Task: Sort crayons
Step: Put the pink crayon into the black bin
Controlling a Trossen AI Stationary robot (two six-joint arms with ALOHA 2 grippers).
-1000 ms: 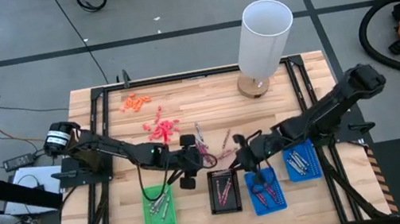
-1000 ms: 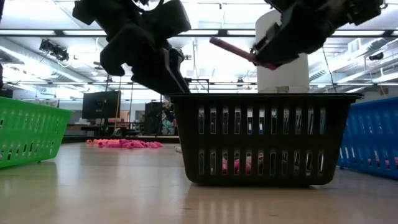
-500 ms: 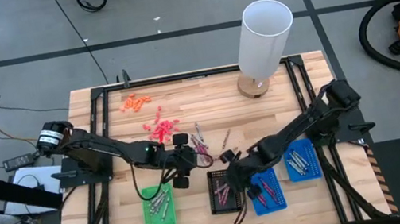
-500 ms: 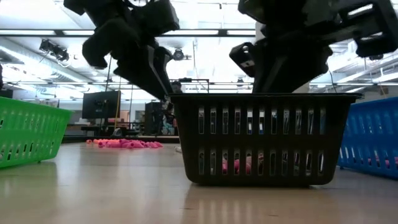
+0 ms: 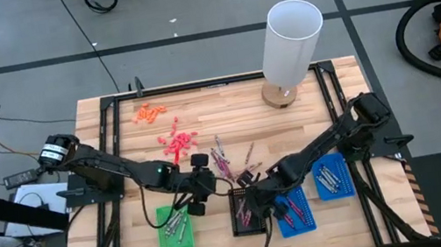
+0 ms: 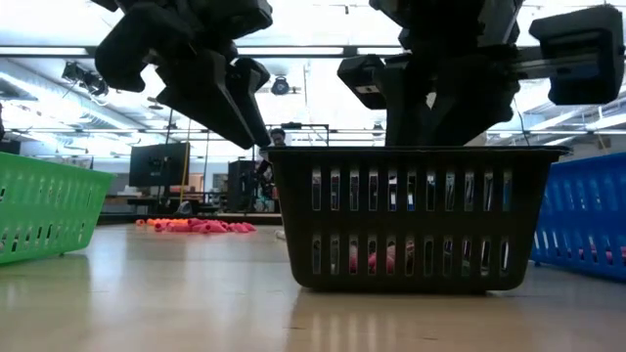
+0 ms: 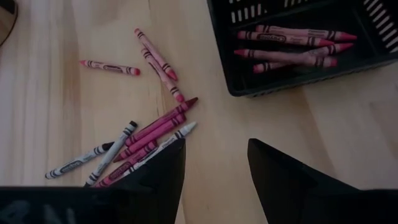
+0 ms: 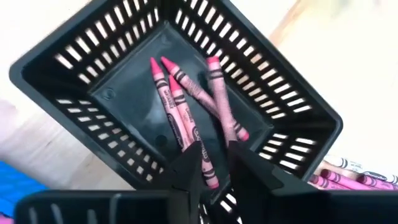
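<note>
Nearest the front edge: right gripper (image 5: 256, 205) over the black basket (image 5: 238, 223), fingers (image 8: 188, 167) a narrow gap apart and holding nothing, pink crayons (image 8: 186, 112) lying on the basket floor directly below. Beside it, between the green tray (image 5: 162, 239) and the black basket, left gripper (image 5: 197, 194) above bare table (image 7: 211, 137), fingers (image 7: 155, 171) spread and empty, loose crayons (image 7: 140, 140) on the wood just beside one finger. Farther back, more loose crayons (image 5: 223, 160), then a pink heap (image 5: 175, 141), an orange heap (image 5: 148, 112) and a white cylinder (image 5: 289, 42).
</note>
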